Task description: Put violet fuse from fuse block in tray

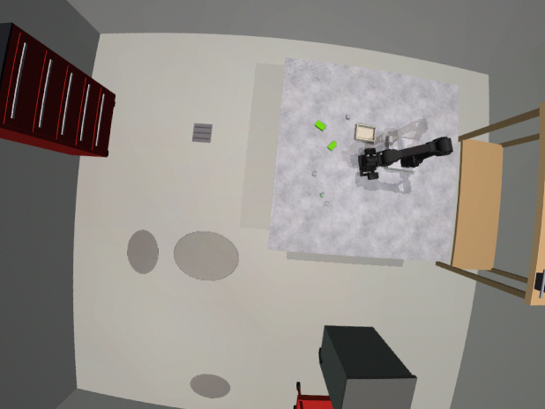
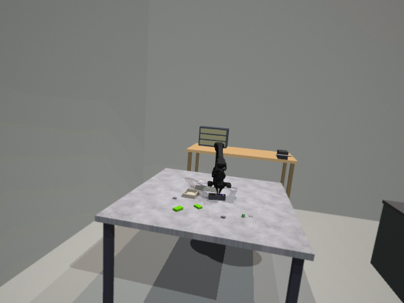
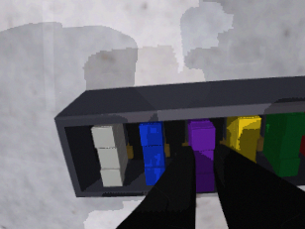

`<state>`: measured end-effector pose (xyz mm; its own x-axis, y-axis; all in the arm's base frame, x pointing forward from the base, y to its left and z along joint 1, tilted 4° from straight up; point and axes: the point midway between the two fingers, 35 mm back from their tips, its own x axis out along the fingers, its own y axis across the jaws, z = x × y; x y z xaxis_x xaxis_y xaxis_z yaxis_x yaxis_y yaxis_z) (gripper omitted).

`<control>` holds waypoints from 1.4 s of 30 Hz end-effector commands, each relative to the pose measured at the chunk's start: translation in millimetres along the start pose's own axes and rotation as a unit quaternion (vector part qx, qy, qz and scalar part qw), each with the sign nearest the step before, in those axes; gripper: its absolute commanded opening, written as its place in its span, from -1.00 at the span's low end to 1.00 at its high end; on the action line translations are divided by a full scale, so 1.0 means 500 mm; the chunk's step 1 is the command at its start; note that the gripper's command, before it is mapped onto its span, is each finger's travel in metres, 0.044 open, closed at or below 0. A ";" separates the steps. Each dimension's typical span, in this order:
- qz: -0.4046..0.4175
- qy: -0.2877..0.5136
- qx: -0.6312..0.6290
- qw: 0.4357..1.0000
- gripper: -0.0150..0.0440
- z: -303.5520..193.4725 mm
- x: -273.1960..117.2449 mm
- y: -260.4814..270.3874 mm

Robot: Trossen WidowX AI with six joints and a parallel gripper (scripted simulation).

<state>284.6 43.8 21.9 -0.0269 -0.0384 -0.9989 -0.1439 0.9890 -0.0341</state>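
Observation:
The violet fuse (image 3: 202,135) stands upright in its slot in the dark fuse block (image 3: 149,105) (image 2: 217,197), between the blue fuse (image 3: 152,153) and the yellow fuse (image 3: 250,130). My gripper (image 3: 202,155) (image 2: 219,194) points down over the block and is shut on the violet fuse, one black finger on each side of it. The lower fingers cover parts of the row. A white fuse (image 3: 110,148) and a green fuse (image 3: 283,143) also stand in the block. The beige tray (image 1: 365,141) (image 2: 188,196) is beside the block. In the top view the arm hides the block.
Two bright green blocks (image 1: 320,125) (image 1: 332,145) lie on the table beyond the tray. Small grey pieces (image 1: 347,117) (image 1: 314,174) and a small green piece (image 1: 322,195) lie around. A red fuse (image 3: 303,145) shows at the wrist view's right edge.

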 end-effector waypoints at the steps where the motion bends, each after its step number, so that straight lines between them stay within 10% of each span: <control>1: 0.000 -0.001 0.000 1.000 -0.49 0.002 -0.007 0.000; 42: 0.001 -0.001 0.000 1.000 -0.49 0.001 -0.047 0.000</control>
<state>285.1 44.3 42.3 -0.0284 -0.0387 -0.9988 -0.1455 0.9888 -0.0341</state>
